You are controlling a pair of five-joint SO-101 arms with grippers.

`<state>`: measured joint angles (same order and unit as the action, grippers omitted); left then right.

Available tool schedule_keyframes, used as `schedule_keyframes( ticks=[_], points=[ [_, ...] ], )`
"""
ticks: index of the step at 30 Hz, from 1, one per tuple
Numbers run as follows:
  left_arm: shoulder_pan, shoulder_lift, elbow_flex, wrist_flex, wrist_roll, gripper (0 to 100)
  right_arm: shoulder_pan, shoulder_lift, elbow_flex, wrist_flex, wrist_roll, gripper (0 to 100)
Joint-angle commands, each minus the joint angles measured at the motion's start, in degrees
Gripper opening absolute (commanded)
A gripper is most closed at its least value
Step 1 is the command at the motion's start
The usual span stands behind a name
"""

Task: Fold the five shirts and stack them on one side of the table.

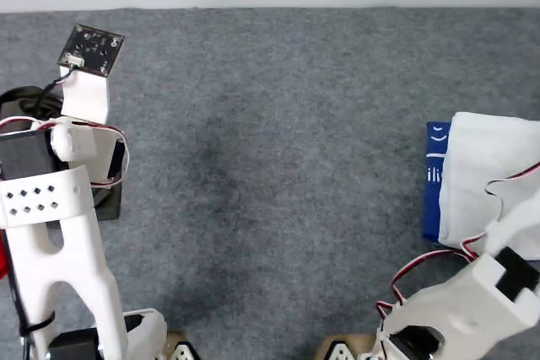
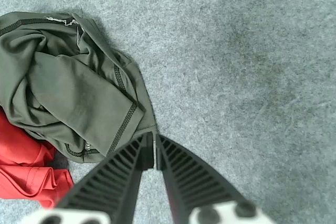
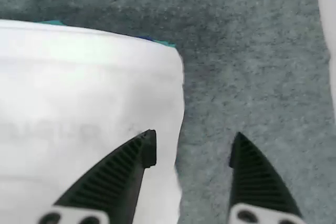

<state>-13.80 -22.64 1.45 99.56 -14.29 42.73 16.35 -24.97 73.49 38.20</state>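
Your L gripper (image 2: 155, 148) pressed together at hem of olive shirt (image 2: 68, 87), red shirt (image 2: 26, 166) touching it, left of table (image 1: 278, 166) | your R gripper (image 3: 194, 142) spread over folded white shirt (image 3: 79, 103) atop blue shirt (image 1: 434, 191), table's right.

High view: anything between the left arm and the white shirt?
Nothing. In the high view only bare grey mat lies between the left arm and the white shirt.
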Motion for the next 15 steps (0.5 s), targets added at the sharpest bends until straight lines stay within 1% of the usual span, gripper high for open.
schedule_keyframes(
  ticks=[1,4,7,10,15],
  points=[
    [-0.26,-1.49,-0.31,0.88,-0.79,2,-2.33,-6.11,-2.02,4.79,-0.62,11.7],
    [-0.26,-1.49,-0.31,0.88,-0.88,2,-4.70,-7.69,-2.02,8.66,-0.62,0.2],
    [-0.26,-1.67,-0.31,0.88,-0.88,2,-4.88,-6.64,-0.97,8.04,-0.53,2.8],
    [-0.35,-1.67,-0.31,0.88,-0.88,2,-3.30,-2.15,0.26,1.10,-0.44,0.8],
    [-0.35,-1.67,-0.31,0.88,-0.88,2,-0.40,10.07,0.26,-14.81,-0.35,0.9]
  ],
)
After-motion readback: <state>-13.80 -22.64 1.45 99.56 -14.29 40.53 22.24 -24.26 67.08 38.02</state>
